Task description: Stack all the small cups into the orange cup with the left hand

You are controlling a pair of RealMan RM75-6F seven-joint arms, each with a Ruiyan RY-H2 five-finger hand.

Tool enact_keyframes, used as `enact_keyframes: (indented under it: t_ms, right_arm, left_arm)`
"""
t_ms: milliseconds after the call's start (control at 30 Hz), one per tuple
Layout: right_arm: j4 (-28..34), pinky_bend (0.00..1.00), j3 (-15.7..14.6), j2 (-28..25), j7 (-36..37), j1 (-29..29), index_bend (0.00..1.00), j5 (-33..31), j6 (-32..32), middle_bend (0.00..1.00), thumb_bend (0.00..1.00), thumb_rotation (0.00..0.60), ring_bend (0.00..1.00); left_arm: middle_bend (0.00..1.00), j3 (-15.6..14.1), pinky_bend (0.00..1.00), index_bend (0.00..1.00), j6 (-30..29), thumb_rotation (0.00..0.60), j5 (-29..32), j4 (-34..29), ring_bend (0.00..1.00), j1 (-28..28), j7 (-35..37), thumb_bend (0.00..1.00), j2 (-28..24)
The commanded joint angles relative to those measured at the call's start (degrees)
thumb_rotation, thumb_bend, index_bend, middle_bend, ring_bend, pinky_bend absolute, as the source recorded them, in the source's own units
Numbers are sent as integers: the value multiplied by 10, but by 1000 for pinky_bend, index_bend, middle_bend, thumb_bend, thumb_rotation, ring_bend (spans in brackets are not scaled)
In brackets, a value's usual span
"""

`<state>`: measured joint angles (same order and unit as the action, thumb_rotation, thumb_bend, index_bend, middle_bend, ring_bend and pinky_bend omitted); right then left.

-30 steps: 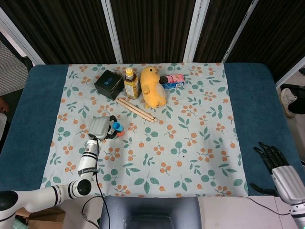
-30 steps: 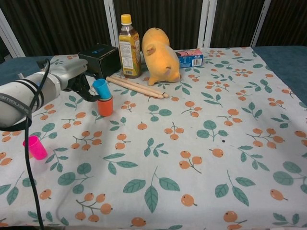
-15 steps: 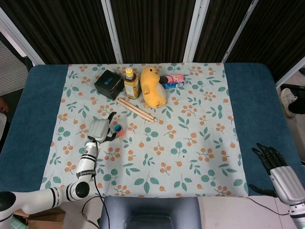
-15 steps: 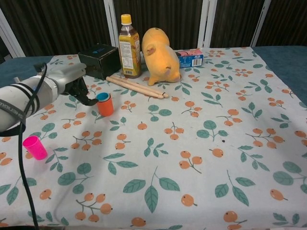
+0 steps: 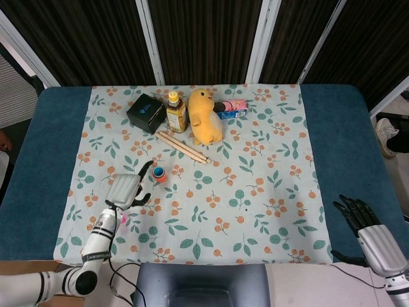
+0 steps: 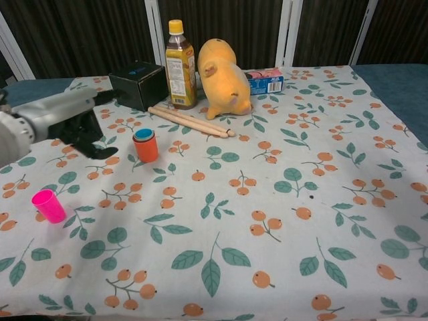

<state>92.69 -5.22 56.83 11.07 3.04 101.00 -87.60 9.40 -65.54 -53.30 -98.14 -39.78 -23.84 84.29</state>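
Observation:
The orange cup (image 6: 146,146) stands on the floral cloth left of centre, with a blue cup (image 6: 143,135) nested inside it; the orange cup (image 5: 159,174) also shows in the head view. A small pink cup (image 6: 48,206) stands upright near the table's front left; in the head view my left hand mostly hides it. My left hand (image 6: 70,120) hovers empty between the two, fingers apart, above and behind the pink cup. In the head view the left hand (image 5: 126,189) lies left of the orange cup. My right hand (image 5: 362,219) hovers off the cloth at the front right, fingers spread, holding nothing.
At the back stand a black box (image 6: 140,83), a brown bottle (image 6: 179,65), a yellow plush toy (image 6: 223,69) and a small pink-blue carton (image 6: 268,81). Two wooden sticks (image 6: 192,121) lie just behind the orange cup.
My left hand let the blue cup drop into the orange cup, then drew back toward the front left, nearer the pink cup. The right hand barely shifted.

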Motion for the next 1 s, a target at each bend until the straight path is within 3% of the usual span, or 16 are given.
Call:
enact_keyframes:
  t_ms: [33,167,367,533,733,1000]
  right_arm:
    - [2,0,-4,2,-3,1,0,6,3,0,118,600,0]
    - [3,0,-7,2,-4,2,0,12,3,0,118,600,0]
    - [2,0,-8,2,-3,2,0,14,1,0,118,600,0]
    - [2,0,-8,2,-3,2,0,14,0,0,118,600,0]
    - [1,0,-7,1,0,2,0,11,-2,0,118,600,0]
    - [2,0,-7,2,-3,3,0,10,0,0,117,600,0]
  left_arm:
    - [1000,-89,1000,0,-21,600,-110,-97,1000,80,75,341,-104]
    - [1000,-119,1000,7,-41,600,-159,-74,1000,114,103,340,-113]
    - [1000,-131,1000,17,-45,600,-182,-54,1000,138,130,340,-116]
    - [1000,-124,1000,45,-22,600,-171,-14,1000,143,150,340,-96]
    - [1000,-114,1000,213,0,600,-158,41,1000,146,161,343,-67]
    - [1000,-108,1000,248,16,600,-166,62,1000,152,180,344,-54]
